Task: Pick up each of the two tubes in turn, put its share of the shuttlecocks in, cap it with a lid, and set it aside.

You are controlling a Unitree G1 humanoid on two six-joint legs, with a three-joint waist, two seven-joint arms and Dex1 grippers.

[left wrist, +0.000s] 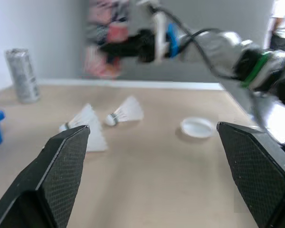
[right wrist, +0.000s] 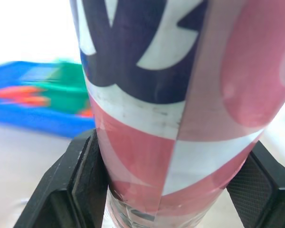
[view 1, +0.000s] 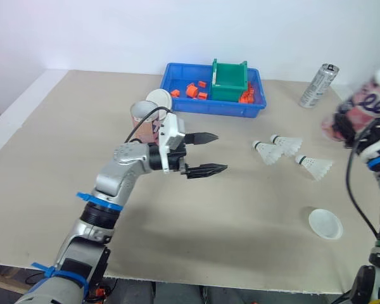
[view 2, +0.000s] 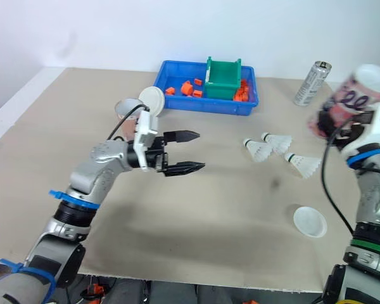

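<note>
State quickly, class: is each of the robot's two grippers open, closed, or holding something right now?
Left gripper: open, holding nothing.
Right gripper: closed on the pink and white tube.

The left arm [view 1: 123, 164] hid much of the standing tube [view 1: 141, 120]. The raised tube [view 1: 361, 104] was blurred, its top cut off.

Watching the feed from here: it's a plain beige worktop [view 1: 63, 158]. A blue bin [view 1: 215, 109] sits far middle and a silver can [view 1: 318, 86] stands at the far right. Three shuttlecocks [view 1: 268, 152] lie close together right of centre, with a white lid [view 1: 325, 223] flat at near right. A tube [view 1: 144, 124] stands just left of the bin, second lid [view 1: 158, 99] beside it.
</note>
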